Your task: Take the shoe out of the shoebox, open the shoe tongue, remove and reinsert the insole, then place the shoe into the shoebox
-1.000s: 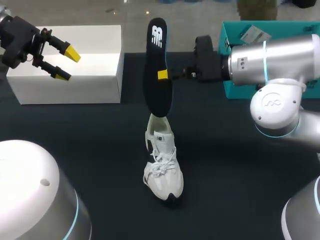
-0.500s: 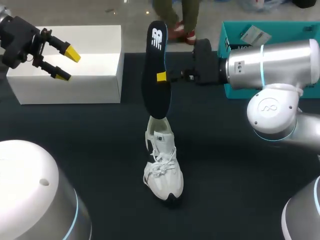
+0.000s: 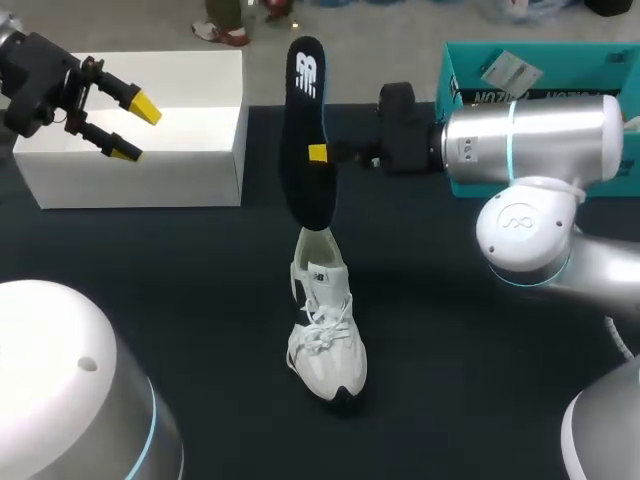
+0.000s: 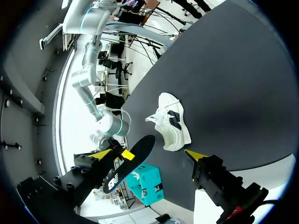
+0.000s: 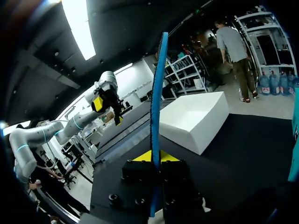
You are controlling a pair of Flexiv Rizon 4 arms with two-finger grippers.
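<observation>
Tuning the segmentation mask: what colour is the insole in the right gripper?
Black insole, with a white logo near its upper end; clearest in the head view.

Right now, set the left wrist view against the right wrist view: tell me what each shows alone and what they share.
Only the left wrist view shows the white shoe, resting on the dark table ahead of the left gripper, whose fingers stand open. Only the right wrist view shows the white shoebox clearly, on the table beyond the right gripper. Both show the insole, pinched between the right gripper's fingers and held off the table.
</observation>
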